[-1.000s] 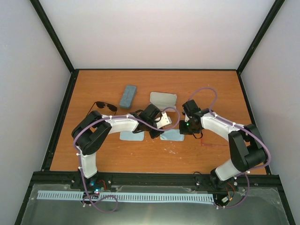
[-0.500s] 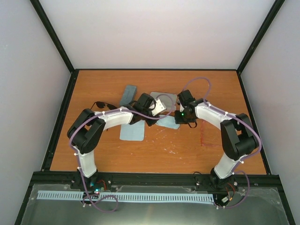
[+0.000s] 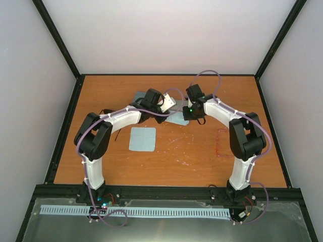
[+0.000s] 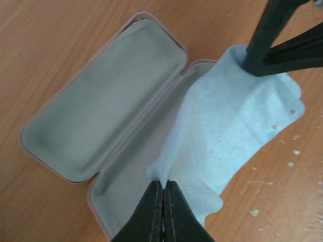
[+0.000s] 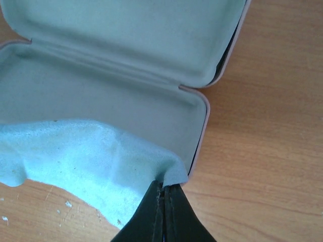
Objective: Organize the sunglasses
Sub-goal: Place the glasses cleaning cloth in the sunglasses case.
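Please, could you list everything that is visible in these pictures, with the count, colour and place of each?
open glasses case: 1, pink, pale lining, far centre of table
held cloth: 1, light blue, draped over one half of that case
flat cloth: 1, light blue, centre-left
second case: 1, blue-grey, far left, partly hidden
black sunglasses: 1 pair, left, partly under left arm
red sunglasses: 1 pair, right
table: 1, orange-brown
left end effector: 1, black, shut on held cloth
right end effector: 1, black, shut on held cloth
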You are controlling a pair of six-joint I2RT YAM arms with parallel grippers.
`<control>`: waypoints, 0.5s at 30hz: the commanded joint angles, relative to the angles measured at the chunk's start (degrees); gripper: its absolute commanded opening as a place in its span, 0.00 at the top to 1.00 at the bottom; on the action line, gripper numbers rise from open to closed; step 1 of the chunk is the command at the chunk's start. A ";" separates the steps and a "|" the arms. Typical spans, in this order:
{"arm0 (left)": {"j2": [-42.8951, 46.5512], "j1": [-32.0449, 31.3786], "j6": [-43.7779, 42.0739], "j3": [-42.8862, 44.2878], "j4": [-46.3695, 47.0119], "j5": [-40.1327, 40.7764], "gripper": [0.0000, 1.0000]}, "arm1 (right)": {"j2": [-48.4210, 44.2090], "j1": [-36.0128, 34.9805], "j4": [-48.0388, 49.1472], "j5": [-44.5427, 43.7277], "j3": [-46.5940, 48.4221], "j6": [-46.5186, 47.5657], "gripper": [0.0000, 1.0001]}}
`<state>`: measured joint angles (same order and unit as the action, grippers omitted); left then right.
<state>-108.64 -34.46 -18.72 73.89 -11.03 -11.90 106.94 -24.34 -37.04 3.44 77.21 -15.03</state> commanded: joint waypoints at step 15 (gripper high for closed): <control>-11.38 5.67 -3.66 15.41 -6.19 -4.95 0.98 | 13.23 3.68 -4.89 3.48 17.04 4.25 0.97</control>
<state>-117.71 -30.28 -21.10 84.64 -14.83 -14.90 117.47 -21.04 -39.66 5.17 90.94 -12.29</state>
